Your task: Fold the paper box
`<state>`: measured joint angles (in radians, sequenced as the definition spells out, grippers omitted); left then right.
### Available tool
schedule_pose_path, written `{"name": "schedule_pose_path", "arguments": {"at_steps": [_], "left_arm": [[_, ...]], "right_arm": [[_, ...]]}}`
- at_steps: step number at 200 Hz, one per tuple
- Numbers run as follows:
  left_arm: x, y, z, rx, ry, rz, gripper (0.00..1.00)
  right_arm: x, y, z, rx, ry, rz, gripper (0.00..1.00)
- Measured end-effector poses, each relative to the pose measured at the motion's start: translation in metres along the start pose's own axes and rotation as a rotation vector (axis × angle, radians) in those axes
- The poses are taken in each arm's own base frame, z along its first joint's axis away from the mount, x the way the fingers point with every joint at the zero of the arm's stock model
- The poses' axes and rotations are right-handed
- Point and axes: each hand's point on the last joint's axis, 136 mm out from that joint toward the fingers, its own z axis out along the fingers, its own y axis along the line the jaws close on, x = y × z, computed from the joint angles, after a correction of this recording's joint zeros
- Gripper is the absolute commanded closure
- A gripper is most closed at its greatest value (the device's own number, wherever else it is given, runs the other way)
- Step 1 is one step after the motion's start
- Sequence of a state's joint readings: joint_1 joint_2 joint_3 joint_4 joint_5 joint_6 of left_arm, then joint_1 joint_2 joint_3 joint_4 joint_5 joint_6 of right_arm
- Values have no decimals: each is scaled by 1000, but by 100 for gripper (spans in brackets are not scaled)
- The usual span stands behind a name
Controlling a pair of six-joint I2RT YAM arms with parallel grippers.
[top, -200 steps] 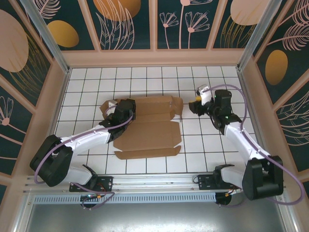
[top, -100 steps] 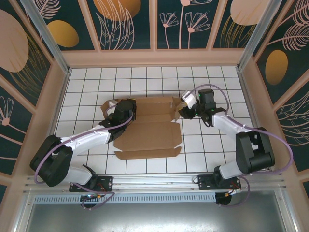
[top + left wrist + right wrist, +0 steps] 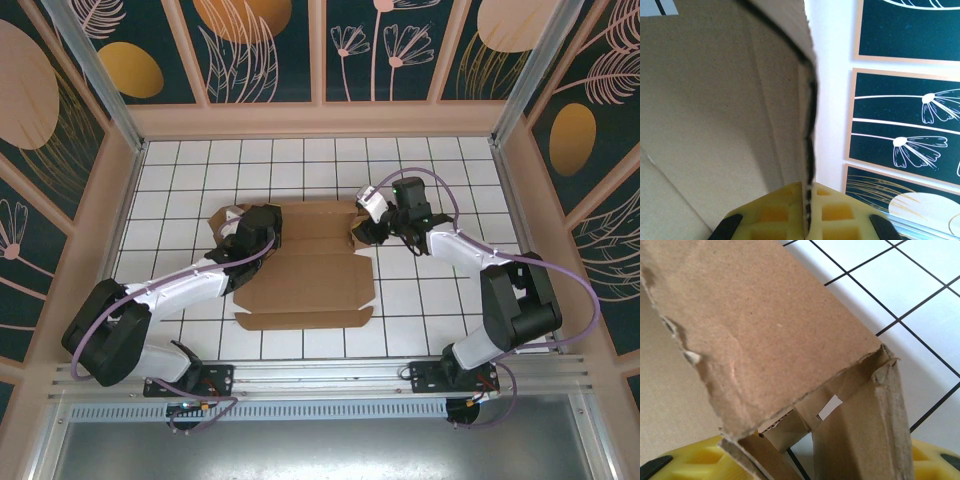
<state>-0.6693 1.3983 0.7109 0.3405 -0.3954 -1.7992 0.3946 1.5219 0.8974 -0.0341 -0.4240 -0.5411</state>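
The right arm (image 3: 470, 255) has swung in from the 3 o'clock side, and the right fingers (image 3: 695, 462) now sit at the right end of the cardboard box (image 3: 310, 280). The left arm (image 3: 180, 285) has not shifted. Nearest, both arms reach from 6 o'clock across the white tiled tabletop (image 3: 430, 310). The box lies mostly flat and open in the middle of the tabletop, one long flap toward 6 o'clock. At its 9 o'clock end the left fingers (image 3: 775, 217) are pressed together, pinching the edge of a raised flap. At its 3 o'clock end the right fingers are spread, with lifted, rough-edged flaps standing between them. Beyond, at 12 o'clock, stands the patterned back wall (image 3: 320, 50).
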Motion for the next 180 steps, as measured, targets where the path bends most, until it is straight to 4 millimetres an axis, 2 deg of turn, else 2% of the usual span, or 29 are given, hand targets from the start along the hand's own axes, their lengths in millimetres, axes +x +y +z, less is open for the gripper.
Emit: {"name": "schedule_pose_path", "arguments": {"at_steps": [24, 48, 97, 121, 180], "left_arm": [[0, 0, 0, -1, 3, -1, 100], [3, 0, 1, 0, 17, -2, 100], [5, 0, 1, 7, 28, 9, 100], [6, 2, 0, 0, 32, 27, 100], [14, 0, 5, -31, 56, 55, 100]], "right_arm": [[1, 1, -2, 4, 1, 7, 51], [3, 3, -8, -10, -7, 34, 48], [7, -6, -41, -20, -73, 76, 45], [15, 2, -42, -53, -64, 37, 44], [23, 2, -53, -116, -88, 11, 43]]}}
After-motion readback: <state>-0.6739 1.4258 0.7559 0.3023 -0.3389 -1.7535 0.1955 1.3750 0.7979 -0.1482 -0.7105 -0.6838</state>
